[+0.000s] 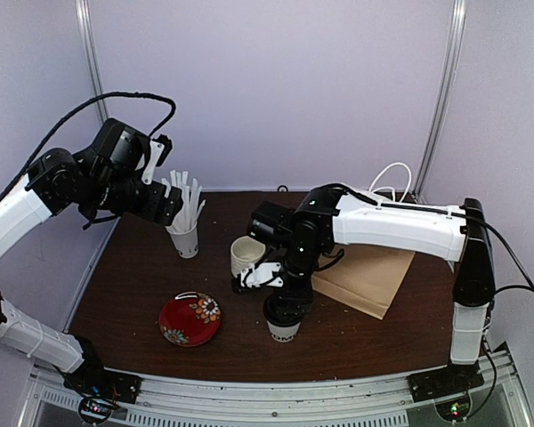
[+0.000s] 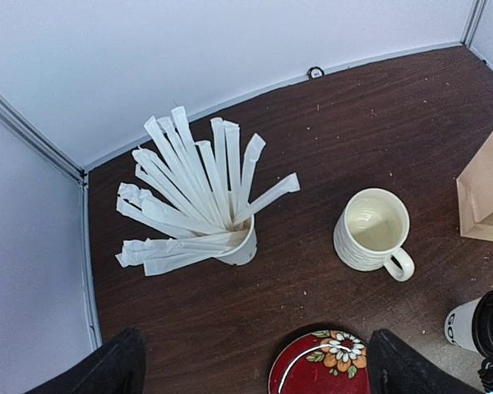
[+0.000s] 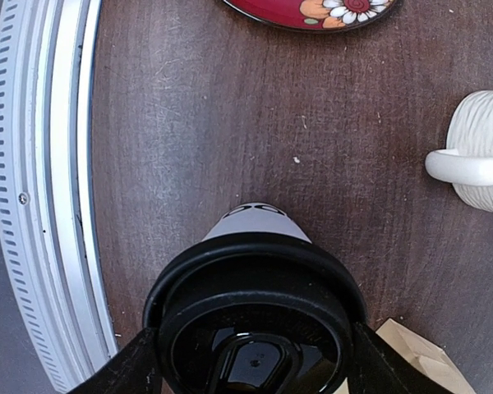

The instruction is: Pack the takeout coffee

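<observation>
The takeout coffee (image 1: 284,327) is a white paper cup with black lettering and a black lid (image 3: 255,320), standing near the table's front middle. My right gripper (image 1: 285,305) comes down over it. In the right wrist view its two dark fingers (image 3: 135,365) sit against the lid's rim on either side, so the right gripper (image 3: 255,365) is shut on the cup's top. My left gripper (image 1: 171,206) hovers high at the back left, above the straw cup. Its left-wrist view shows it (image 2: 255,369) wide open with nothing between the fingers. The coffee (image 2: 475,324) shows at that view's right edge.
A brown paper bag (image 1: 365,276) lies flat right of the coffee, against my right arm. A white ceramic mug (image 1: 246,253) stands just behind the coffee. A paper cup of white straws (image 1: 186,238) is at the back left. A red flowered plate (image 1: 190,318) sits front left.
</observation>
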{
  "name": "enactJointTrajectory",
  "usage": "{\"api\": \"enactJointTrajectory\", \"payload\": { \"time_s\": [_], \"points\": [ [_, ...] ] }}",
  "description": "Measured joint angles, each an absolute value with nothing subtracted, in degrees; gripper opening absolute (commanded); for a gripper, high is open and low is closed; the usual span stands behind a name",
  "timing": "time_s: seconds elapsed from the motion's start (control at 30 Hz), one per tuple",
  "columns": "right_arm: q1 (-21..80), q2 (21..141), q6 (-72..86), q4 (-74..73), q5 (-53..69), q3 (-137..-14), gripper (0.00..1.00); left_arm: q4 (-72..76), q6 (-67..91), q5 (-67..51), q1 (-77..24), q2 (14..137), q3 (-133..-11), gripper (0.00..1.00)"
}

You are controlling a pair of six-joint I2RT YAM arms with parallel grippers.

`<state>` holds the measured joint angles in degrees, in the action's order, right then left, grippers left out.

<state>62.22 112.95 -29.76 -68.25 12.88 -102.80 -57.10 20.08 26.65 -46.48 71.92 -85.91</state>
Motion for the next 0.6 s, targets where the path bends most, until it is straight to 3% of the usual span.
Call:
{"api": "enactJointTrajectory", "payload": {
  "time_s": [0.23, 0.6],
  "points": [
    [62.3, 112.9, -29.7, -68.6, 12.2, -103.1, 0.61, -57.1, 20.0, 25.8, -46.1, 72.5, -85.9, 0.98],
    [62.3, 110.2, -30.1, -73.7, 13.6, -105.3, 0.60, -55.0, 17.6, 20.1, -46.0, 80.1, -90.8, 0.90]
  ]
}}
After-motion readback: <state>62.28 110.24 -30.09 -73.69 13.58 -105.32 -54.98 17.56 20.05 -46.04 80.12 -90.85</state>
